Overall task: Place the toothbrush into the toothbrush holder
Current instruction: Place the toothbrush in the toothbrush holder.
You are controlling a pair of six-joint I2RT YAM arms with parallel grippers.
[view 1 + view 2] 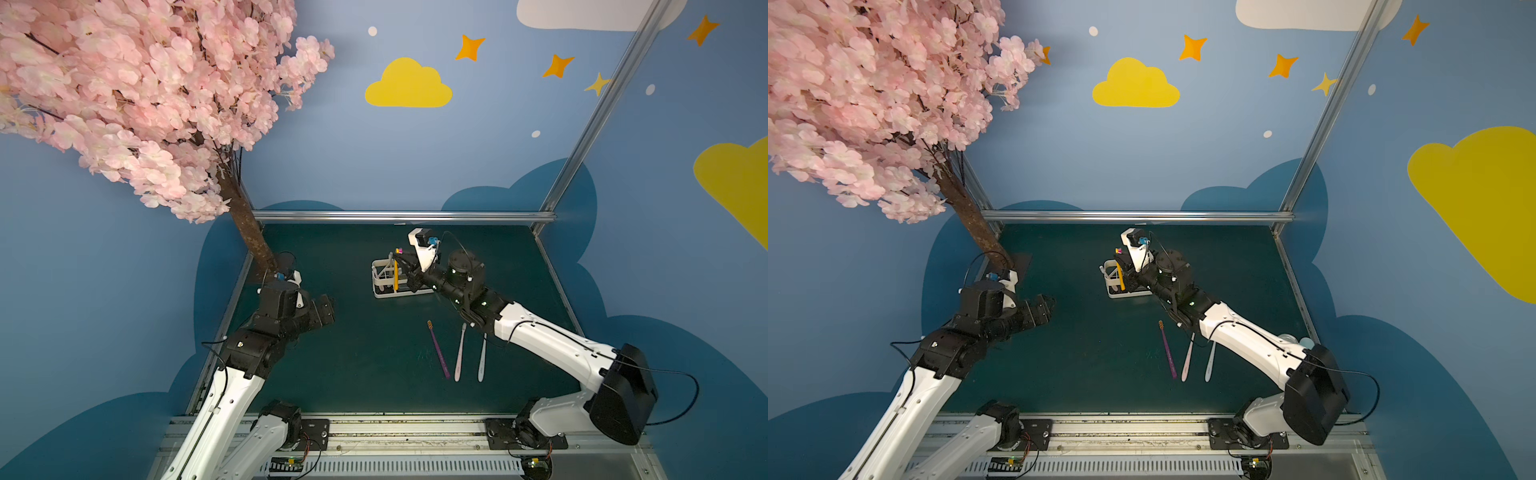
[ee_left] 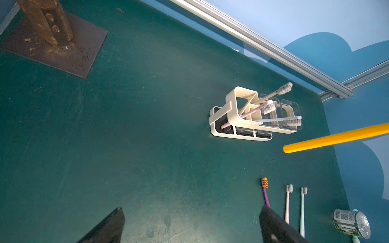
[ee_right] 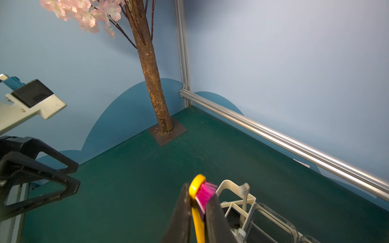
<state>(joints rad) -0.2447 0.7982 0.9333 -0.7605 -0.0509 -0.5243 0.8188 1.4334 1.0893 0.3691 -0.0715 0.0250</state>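
My right gripper (image 1: 402, 267) is shut on a yellow toothbrush (image 3: 199, 223) just below its pink bristles, and holds it upright with the head up. In both top views the yellow handle (image 1: 1121, 277) hangs over the white toothbrush holder (image 1: 376, 291). In the left wrist view the handle's free end (image 2: 294, 147) hovers in the air beside the holder (image 2: 231, 101), apart from it. Three toothbrushes lean in the holder's slots, and clear cups sit at its far end. My left gripper (image 2: 192, 208) is open over bare mat, well left of the holder.
Three toothbrushes lie side by side on the green mat under my right arm: purple (image 1: 438, 349), pink (image 1: 459, 353), pale blue (image 1: 482, 357). A tin can (image 2: 350, 224) lies by the right edge. The tree trunk (image 1: 249, 237) stands on a plate at the back left corner.
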